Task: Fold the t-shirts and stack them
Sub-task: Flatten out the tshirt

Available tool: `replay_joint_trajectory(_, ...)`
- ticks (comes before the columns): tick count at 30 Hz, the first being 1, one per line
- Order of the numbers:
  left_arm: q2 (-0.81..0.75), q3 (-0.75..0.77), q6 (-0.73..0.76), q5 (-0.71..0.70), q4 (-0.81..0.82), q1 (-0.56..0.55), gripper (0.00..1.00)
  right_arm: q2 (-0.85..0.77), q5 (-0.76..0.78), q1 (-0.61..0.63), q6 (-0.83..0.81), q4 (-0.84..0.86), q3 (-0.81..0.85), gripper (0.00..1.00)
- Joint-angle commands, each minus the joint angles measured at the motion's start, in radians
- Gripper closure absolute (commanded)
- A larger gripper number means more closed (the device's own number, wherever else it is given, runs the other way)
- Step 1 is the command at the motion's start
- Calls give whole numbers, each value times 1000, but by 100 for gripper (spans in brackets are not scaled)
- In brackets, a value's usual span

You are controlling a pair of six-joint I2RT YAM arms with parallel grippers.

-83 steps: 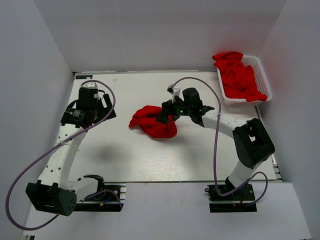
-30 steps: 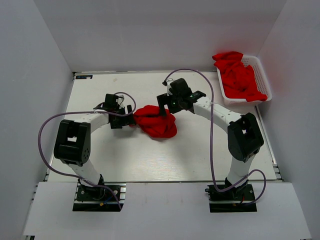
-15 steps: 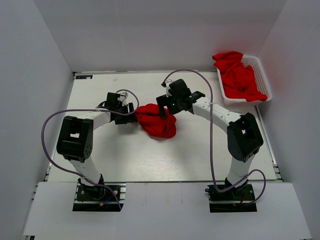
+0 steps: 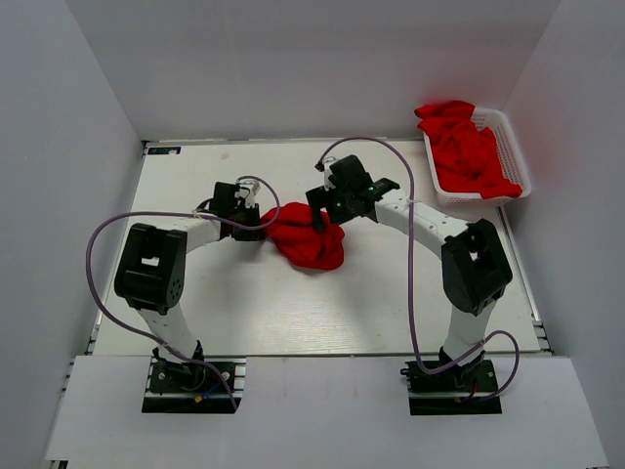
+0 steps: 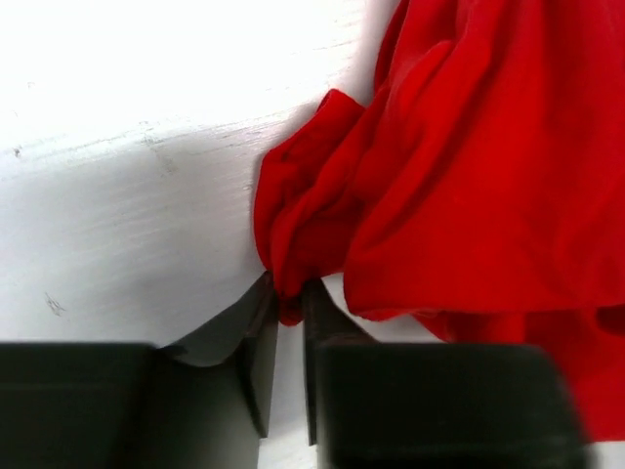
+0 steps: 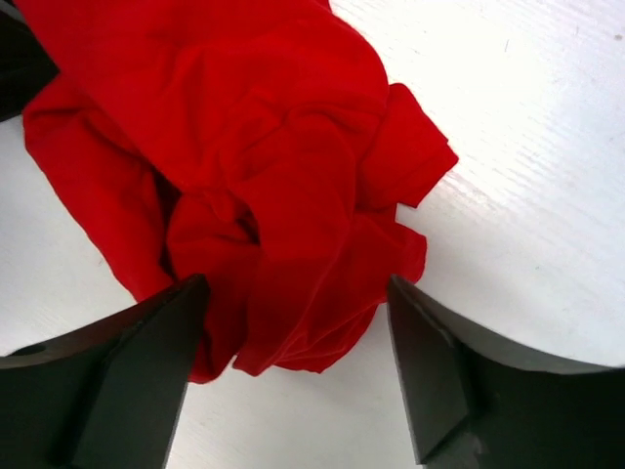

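Left wrist view, left hand pinched on crumpled t-shirt edge, right hand wide open over it.

crumpled t-shirt: plain bright red, bunched in a loose heap on the table | left edge: small fold pinched between tips of left claw | bulk: right below the wide-spread right claw | other t-shirts: red pile in basket, well right of right claw
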Motion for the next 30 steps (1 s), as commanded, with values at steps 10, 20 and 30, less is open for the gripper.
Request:
replay_joint_trajectory(10, -192, -82, -59, -113, 112, -5, 100, -16, 12, -1, 8, 28, 61, 100)
replay_joint_trajectory(20, -383, -26, -110, -234, 6, -5, 100, -181, 129, -3, 28, 125, -28, 100)
replay_joint_trajectory(30, -511, 318, -85, -486, -305, 4, 100, -352, 531, -12, -99, 91, 67, 100)
